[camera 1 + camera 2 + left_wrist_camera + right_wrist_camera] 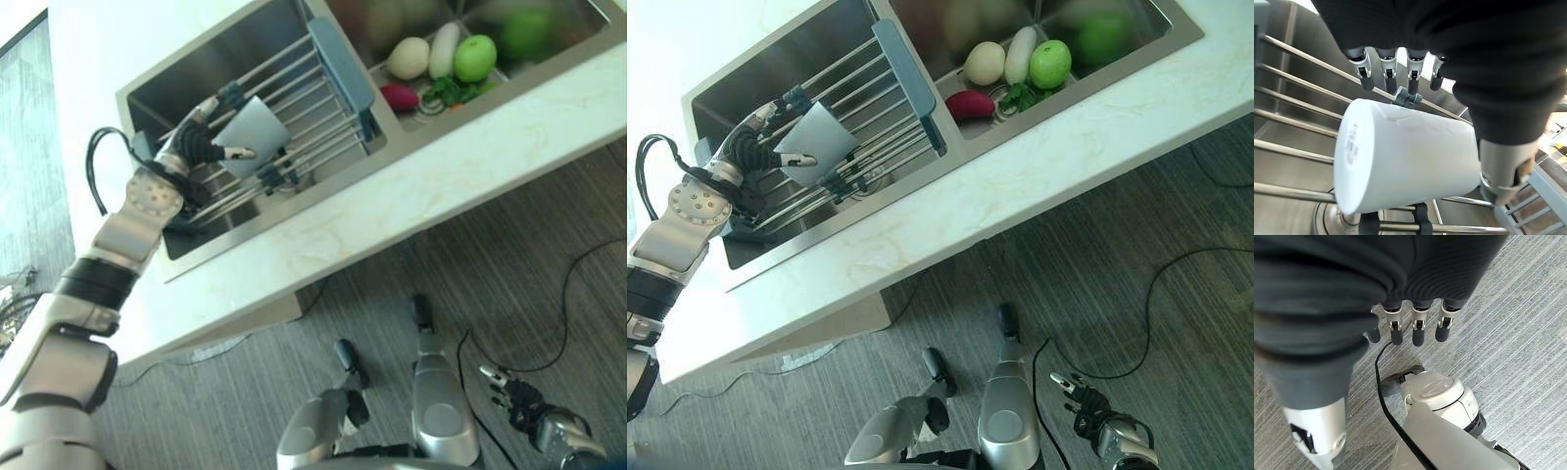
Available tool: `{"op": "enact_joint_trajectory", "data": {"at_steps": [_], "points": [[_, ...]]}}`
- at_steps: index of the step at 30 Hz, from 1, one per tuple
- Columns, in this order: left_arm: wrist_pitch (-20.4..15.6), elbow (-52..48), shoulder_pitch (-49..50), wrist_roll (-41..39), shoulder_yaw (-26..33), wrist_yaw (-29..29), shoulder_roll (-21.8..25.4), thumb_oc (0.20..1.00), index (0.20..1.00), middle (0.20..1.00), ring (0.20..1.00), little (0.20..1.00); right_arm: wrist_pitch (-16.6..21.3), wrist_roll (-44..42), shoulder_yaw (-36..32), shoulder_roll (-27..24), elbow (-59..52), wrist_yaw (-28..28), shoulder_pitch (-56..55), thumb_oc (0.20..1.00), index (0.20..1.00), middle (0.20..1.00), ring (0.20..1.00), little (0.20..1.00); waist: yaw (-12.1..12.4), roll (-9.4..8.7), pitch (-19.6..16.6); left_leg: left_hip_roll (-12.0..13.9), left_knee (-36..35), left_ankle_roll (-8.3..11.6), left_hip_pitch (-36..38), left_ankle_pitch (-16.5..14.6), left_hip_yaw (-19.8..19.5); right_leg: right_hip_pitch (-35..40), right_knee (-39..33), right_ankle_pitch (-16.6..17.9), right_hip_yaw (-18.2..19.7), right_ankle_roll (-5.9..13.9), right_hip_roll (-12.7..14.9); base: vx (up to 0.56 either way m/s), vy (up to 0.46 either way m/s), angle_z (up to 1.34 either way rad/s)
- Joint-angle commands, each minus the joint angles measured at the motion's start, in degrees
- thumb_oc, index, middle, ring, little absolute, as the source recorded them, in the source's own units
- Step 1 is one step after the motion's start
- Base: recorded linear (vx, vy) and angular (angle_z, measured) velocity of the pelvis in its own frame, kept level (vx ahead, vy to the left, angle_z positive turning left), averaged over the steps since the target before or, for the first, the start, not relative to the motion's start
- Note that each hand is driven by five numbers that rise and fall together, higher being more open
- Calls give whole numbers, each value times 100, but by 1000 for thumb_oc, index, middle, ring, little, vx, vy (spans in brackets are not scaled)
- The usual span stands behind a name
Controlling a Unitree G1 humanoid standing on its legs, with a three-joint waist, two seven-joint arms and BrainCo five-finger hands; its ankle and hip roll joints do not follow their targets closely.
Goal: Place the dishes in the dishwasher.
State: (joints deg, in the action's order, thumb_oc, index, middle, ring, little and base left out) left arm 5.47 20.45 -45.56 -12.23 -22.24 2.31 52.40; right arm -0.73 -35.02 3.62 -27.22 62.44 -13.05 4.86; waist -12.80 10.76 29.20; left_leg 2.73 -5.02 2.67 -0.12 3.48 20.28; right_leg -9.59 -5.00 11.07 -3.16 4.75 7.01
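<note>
A white cup (250, 132) lies on its side on a metal bar rack (328, 122) set across the left basin of a steel sink (181, 78). My left hand (191, 142) reaches over the basin to it. The cup (1400, 156) sits between the fingers (1388, 73), which stand straight just beyond it, and the thumb (1501, 178) at its rim end. The hand is open, not closed on the cup. My right hand (514, 392) hangs low over the floor, with relaxed fingers (1418, 330) and nothing in it.
The rack has a blue end bar (343, 64). The right basin holds a green apple (475, 57), a pale round vegetable (409, 57), a white radish (443, 49) and a red one (399, 96). A pale stone countertop (441, 176) borders the sink; grey floor (549, 255) lies below.
</note>
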Motion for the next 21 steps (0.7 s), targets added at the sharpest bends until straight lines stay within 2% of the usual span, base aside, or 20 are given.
{"op": "enact_joint_trajectory", "data": {"at_steps": [1,9,13,16,21], "points": [[-7,334,-546,410,81,320,434,1000,1000,1000,1000,1000,-5,-138,-3,9,-36,-12,-297,1000,1000,1000,1000,1000,-77,-107,-150,148,637,86,-431,-293,-161,-336,1009,-815,-126,575,556,1,-4,-16],[122,718,-789,771,-192,468,425,1000,1000,1000,1000,1000,-64,-179,55,-85,-163,-9,-274,1000,1000,1000,1000,1000,-198,-126,-19,182,730,92,-562,-309,-122,-553,1087,-794,11,559,513,6,-11,-12],[415,917,-850,1003,-291,368,329,1000,1000,1000,1000,1000,-43,-203,76,-133,-228,-54,-249,1000,1000,1000,1000,1000,-242,-130,59,206,812,95,-685,-308,-118,-706,1165,-790,71,552,501,3,-3,-5],[500,1145,-886,973,-389,226,256,1000,1000,1000,1000,1000,-33,-278,139,-153,-385,-81,-251,1000,1000,1000,1000,1000,-264,-139,60,227,867,90,-849,-306,-80,-901,1220,-778,95,549,504,-1,3,-3],[965,1449,-944,1018,-535,-120,110,1000,1000,1000,1000,1000,-66,-352,233,-173,-645,-46,-263,1000,1000,1000,1000,1000,-293,-146,60,253,932,94,-1102,-280,-41,-1190,1299,-754,134,553,498,-1,19,-12]]}}
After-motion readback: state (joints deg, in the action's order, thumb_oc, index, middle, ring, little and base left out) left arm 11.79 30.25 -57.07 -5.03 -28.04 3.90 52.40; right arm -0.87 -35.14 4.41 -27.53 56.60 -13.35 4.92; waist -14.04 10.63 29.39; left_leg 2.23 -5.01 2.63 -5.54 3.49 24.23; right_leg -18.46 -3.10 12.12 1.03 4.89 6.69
